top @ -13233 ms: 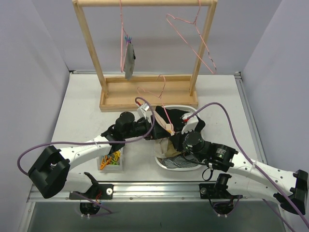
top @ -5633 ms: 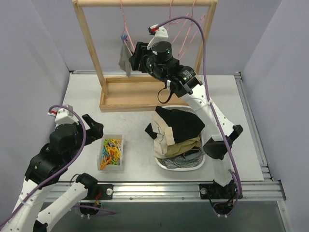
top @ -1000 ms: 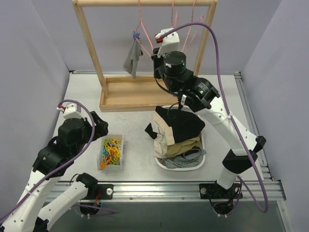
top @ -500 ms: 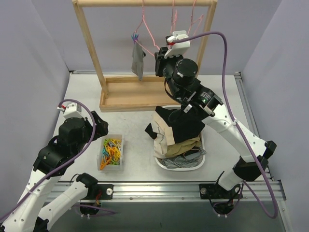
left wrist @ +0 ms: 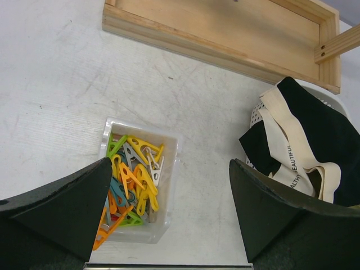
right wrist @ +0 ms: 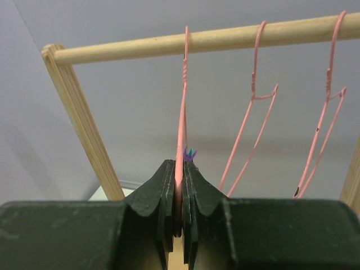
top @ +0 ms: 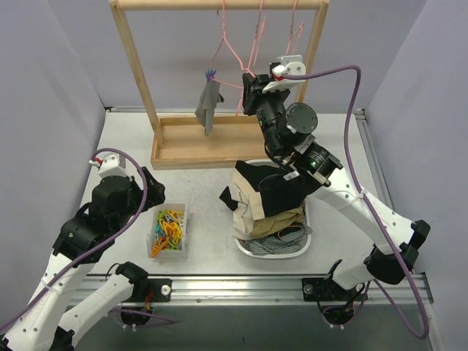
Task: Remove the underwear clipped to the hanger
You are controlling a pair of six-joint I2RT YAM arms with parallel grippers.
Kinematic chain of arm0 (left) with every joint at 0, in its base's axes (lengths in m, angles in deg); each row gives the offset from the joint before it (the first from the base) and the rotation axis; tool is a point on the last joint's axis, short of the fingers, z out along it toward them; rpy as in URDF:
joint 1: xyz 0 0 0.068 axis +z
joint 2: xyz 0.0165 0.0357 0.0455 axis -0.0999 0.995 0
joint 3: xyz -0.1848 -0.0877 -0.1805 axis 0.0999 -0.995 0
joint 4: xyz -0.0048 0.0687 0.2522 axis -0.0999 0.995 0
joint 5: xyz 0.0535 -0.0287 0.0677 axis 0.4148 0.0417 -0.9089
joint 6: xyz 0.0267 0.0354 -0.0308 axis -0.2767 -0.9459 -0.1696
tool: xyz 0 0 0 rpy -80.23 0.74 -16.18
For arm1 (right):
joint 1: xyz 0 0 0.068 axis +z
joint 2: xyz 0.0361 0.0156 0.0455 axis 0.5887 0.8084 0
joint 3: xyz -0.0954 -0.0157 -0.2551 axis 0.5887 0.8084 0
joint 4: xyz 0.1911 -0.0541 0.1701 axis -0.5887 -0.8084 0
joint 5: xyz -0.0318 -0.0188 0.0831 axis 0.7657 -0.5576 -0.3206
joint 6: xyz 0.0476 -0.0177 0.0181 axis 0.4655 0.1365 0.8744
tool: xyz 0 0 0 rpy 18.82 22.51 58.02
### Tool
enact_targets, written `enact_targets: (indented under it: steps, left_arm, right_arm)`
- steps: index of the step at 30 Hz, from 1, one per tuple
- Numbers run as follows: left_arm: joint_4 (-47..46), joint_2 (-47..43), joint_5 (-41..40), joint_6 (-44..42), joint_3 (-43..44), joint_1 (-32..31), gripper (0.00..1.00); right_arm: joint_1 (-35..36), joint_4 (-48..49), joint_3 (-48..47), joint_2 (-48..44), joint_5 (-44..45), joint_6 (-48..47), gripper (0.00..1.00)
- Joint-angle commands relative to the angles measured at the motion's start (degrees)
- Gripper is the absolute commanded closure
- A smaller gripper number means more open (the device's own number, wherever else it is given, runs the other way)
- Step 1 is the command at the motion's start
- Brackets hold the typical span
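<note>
Right tool point(right wrist: 179, 179) pinches the pink hanger point(right wrist: 182, 112) wire, steadying it. Grey underwear point(top: 209, 102) hangs off that hanger by a purple clip point(top: 211, 73). Left tool point(left wrist: 170, 163), spread and empty, hovers above the tabletop clip box point(left wrist: 140, 128). Next move, likely: left tool reaches up and squeezes the clip off.

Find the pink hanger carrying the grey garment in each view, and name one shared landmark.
Top external: pink hanger upper middle, hung on the wooden rack, grey garment clipped to it.
Left wrist: not in it.
Right wrist: pink hanger centre, edge-on, pinched in the right gripper.
Shared landmark: the wooden rack.
</note>
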Motion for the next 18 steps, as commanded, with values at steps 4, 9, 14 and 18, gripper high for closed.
enact_targets:
  steps: [4,9,14,18]
  left_arm:
    - [-2.26,0.29,-0.30,-0.27,3.19,0.25,0.06]
    - [-2.88,-0.24,0.57,0.17,3.01,0.25,0.06]
    - [-4.11,0.46,2.42,0.61,3.01,0.25,0.06]
    - [-5.34,1.51,3.39,0.26,4.24,0.25,0.06]
  right_arm:
    - [0.42,11.86,-1.78,-1.51,-0.21,-0.58,1.00]
    - [0.68,-5.18,-9.43,1.22,-1.97,2.41,1.00]
    - [0.77,-24.43,-14.80,3.15,-11.70,7.60,0.82]
    - [1.29,-33.06,-14.47,3.08,-17.97,9.97,0.45]
